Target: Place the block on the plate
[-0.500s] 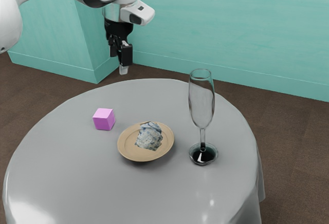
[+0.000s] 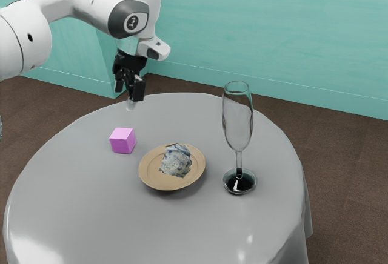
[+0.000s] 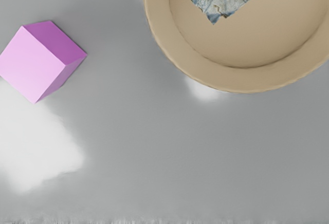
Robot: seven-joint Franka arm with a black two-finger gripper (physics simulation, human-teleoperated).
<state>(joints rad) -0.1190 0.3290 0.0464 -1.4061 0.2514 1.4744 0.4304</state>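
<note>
Placing the pink block (image 2: 122,141) on the plate (image 2: 151,173) is, as I judge it, still at the approach stage. The block sits on the grey-covered tabletop (image 2: 85,209), near the plate but apart from it, toward the exterior view's left. The black hand (image 2: 131,102) hangs above the tabletop's far side, clear of the block; whether it is set wide or narrow I cannot tell, though I see nothing carried in it. So neither grasp nor placement is done: what is left is reaching the block, gripping it, lifting it across and releasing it.

Counting up, there is one block, one plate, one jagged blue-and-white patterned lump (image 2: 176,160) and one champagne flute (image 2: 237,122). The lump lies on the plate and takes up much of its middle, so the block will probably need the bare part beside it. The flute stands upright on the plate's other side from the block.
</note>
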